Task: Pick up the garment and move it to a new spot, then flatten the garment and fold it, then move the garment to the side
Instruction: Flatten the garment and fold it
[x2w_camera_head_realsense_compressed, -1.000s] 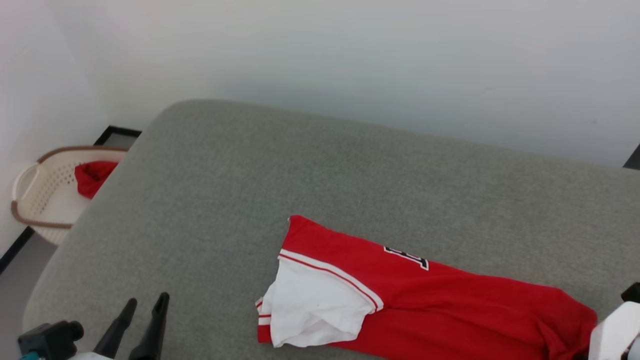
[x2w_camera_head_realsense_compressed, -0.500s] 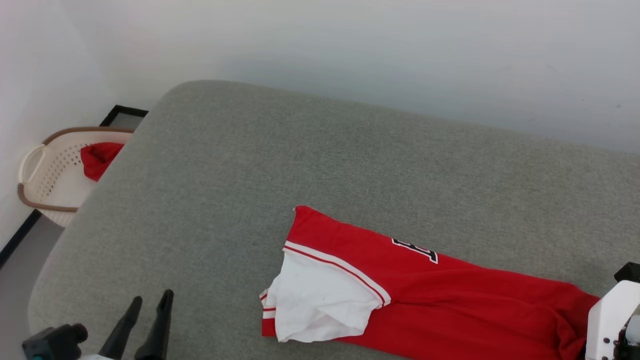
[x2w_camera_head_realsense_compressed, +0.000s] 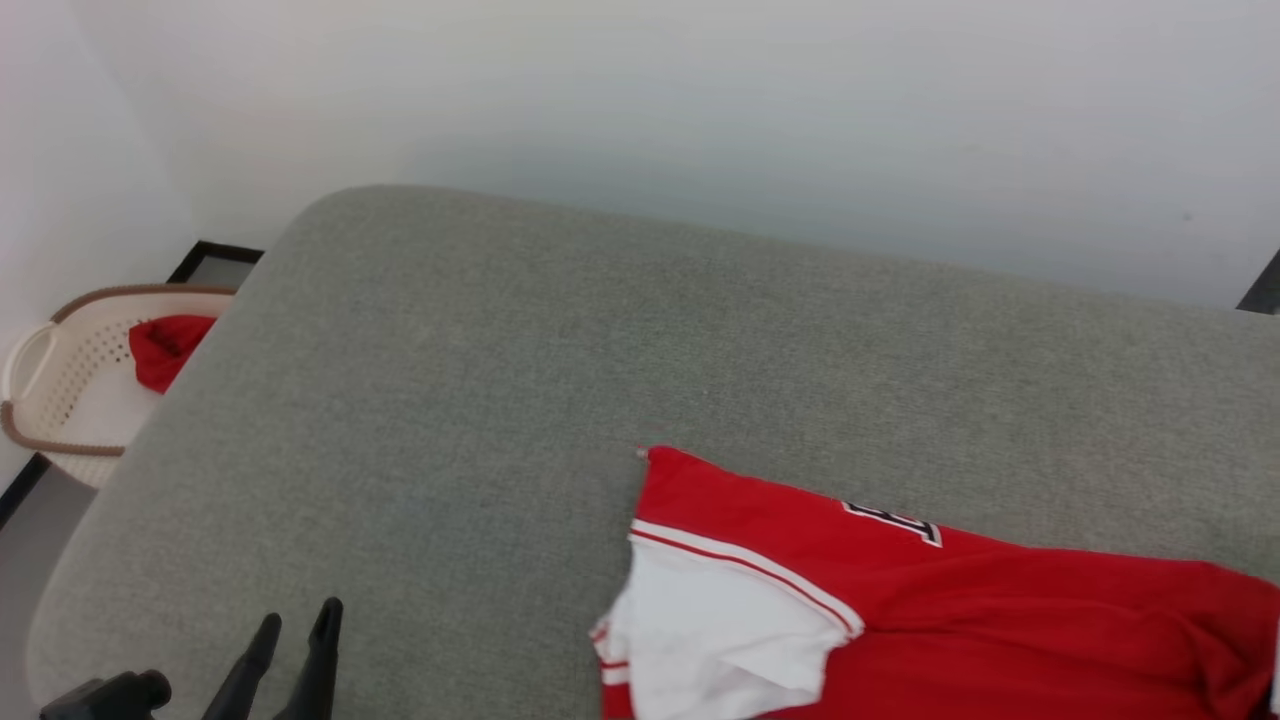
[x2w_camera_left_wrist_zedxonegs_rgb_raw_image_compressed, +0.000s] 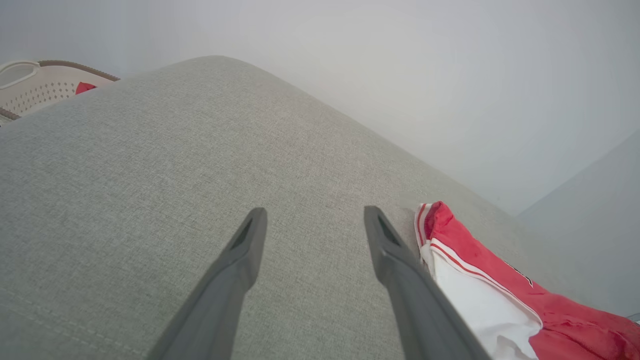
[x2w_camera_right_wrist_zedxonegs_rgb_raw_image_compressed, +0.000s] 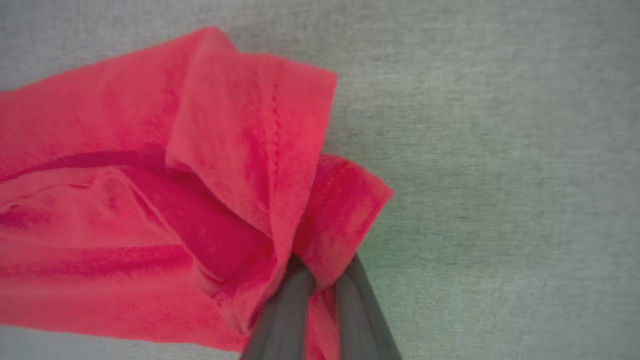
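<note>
Nearest, the left pincer stands open above the grey upholstered surface; the right pincer is clamped on a bunched hem of the red jersey-style shirt with white sleeves. It lies folded lengthwise at the surface's near right (likely soft, light, prone to sag), so bringing the hem over toward the sleeve end should fold it again.

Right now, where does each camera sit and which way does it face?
Head view: on the head, facing forward and down over the grey fabric cushion and the red white-sleeved jersey; the open left gripper shows lower left.
Left wrist view: on that wrist, facing along its spread dark fingers across the cushion.
Right wrist view: on that wrist, facing down at the cushion; the right gripper is shut on the jersey's hem.
Shared: head and left wrist views show the jersey and a pale perforated basket.
</note>
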